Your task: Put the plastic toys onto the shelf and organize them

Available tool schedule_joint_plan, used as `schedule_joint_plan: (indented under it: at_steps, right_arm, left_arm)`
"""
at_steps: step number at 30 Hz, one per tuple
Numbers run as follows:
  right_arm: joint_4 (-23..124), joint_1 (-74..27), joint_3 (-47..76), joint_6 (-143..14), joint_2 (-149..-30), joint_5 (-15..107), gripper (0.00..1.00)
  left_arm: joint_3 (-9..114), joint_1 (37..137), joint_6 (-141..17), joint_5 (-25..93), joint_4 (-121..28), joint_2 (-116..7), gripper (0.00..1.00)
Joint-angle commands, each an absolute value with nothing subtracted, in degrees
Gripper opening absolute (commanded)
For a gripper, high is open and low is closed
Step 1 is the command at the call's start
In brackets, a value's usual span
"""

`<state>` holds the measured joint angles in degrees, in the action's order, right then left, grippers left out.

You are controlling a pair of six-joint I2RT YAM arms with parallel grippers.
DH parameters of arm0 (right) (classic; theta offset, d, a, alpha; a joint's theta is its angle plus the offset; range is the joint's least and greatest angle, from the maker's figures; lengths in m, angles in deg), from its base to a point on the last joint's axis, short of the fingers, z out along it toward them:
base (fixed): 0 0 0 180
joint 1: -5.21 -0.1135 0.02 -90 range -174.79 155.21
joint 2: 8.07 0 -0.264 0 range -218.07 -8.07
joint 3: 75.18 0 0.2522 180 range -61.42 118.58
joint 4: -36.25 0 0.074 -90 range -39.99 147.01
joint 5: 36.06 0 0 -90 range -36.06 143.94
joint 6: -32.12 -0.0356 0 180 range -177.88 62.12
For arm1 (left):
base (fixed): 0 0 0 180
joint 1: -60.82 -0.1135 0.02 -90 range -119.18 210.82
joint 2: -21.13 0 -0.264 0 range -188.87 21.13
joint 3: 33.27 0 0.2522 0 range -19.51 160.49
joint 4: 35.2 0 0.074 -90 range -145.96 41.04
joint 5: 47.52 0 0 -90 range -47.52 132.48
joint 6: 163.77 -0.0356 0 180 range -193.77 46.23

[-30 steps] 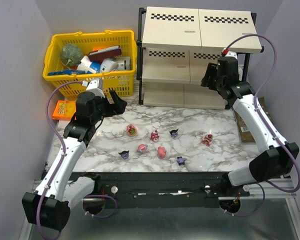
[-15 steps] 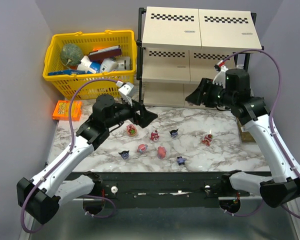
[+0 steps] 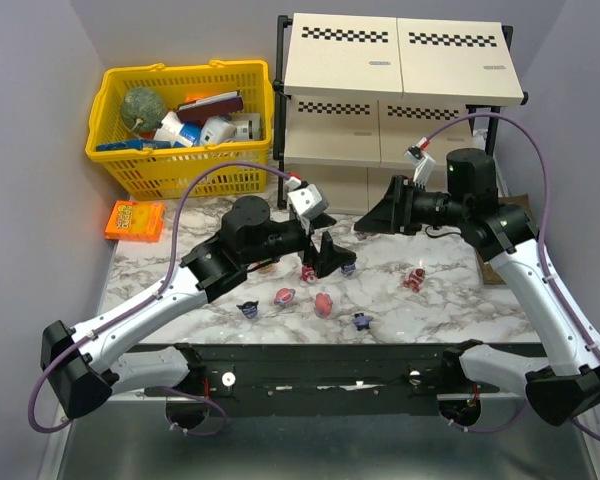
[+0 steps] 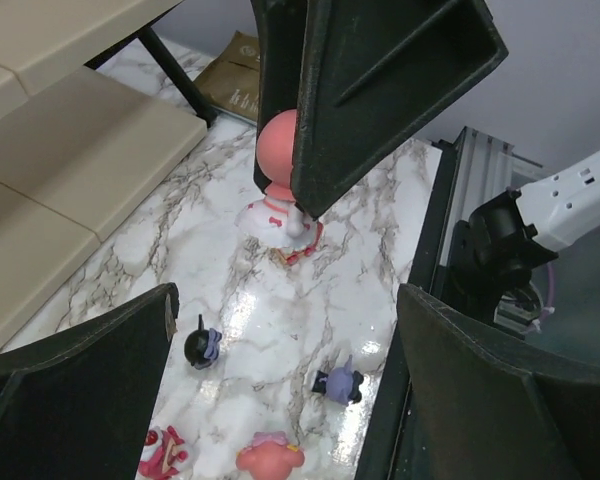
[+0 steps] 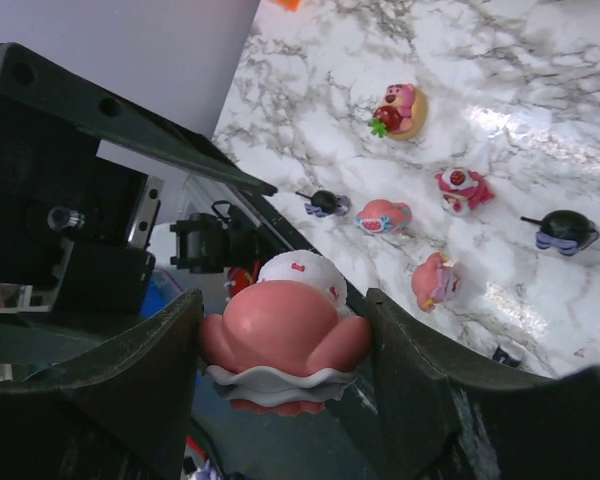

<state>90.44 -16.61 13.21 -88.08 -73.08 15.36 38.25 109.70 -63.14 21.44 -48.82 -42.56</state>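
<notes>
The right gripper (image 3: 372,218), half closed, pinches a pink-and-white figurine (image 5: 285,335) in the air above the desk (image 3: 450,300). The figurine is smooth glossy plastic, with rounded pink lobes over a white scalloped rim (a white cap with red marks sits behind). The left gripper (image 3: 328,258) hangs wide open over the marbled top. Other toys lie loose there, among them a round red-pink one (image 5: 400,110) and a small dark one (image 5: 565,230). The shelf (image 3: 400,60), with beige boards, checkered strips and black posts, stands at the back.
</notes>
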Motion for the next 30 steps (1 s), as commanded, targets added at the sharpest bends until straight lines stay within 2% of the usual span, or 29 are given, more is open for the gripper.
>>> schedule_joint_plan:
  at_steps: [1, 6, 9, 12, 14, 16, 21, 24, 27, 28, 30]
  right_arm:
    - [89.83, -17.29, 12.85, -90.66, -71.96, 9.82, 0.31]
    - [90.88, -17.82, 13.11, -90.84, -72.32, 8.51, 0.31]
    - [91.24, -17.99, 13.02, -90.58, -72.40, 8.50, 0.31]
    - [90.80, -18.08, 12.85, -90.93, -72.40, 8.33, 0.31]
    - [90.79, -18.08, 12.93, -91.19, -72.49, 8.24, 0.31]
    - [90.45, -18.08, 12.93, -91.54, -72.58, 8.24, 0.31]
    - [90.00, -18.08, 12.93, -91.90, -73.11, 7.54, 0.31]
    - [90.62, -18.08, 13.20, -91.63, -73.55, 7.27, 0.31]
    - [91.14, -18.08, 13.20, -91.46, -73.99, 7.89, 0.32]
    - [91.23, -18.08, 13.28, -91.54, -74.07, 8.24, 0.33]
    - [91.06, -18.08, 13.20, -91.54, -73.99, 9.99, 0.37]
  left_arm:
    - [40.78, 112.49, -68.93, 26.21, -46.77, -43.65, 0.99]
    - [42.97, 113.99, -72.53, 27.62, -47.55, -46.19, 0.98]
    - [43.86, 114.17, -72.71, 27.02, -47.03, -46.99, 0.95]
    - [44.56, 114.52, -72.80, 25.52, -47.20, -48.13, 0.87]
    - [44.65, 114.70, -73.07, 25.60, -47.82, -48.57, 0.77]
    - [44.56, 114.87, -73.33, 25.43, -47.99, -48.75, 0.71]
    - [44.39, 115.22, -73.51, 25.52, -47.73, -49.27, 0.68]
    - [44.65, 115.31, -73.42, 26.22, -47.47, -49.63, 0.61]
    - [44.74, 115.40, -73.42, 26.22, -47.03, -49.89, 0.45]
    - [44.83, 115.57, -73.33, 26.31, -46.94, -49.98, 0.37]
    - [44.83, 115.84, -73.24, 27.01, -47.03, -50.07, 0.29]
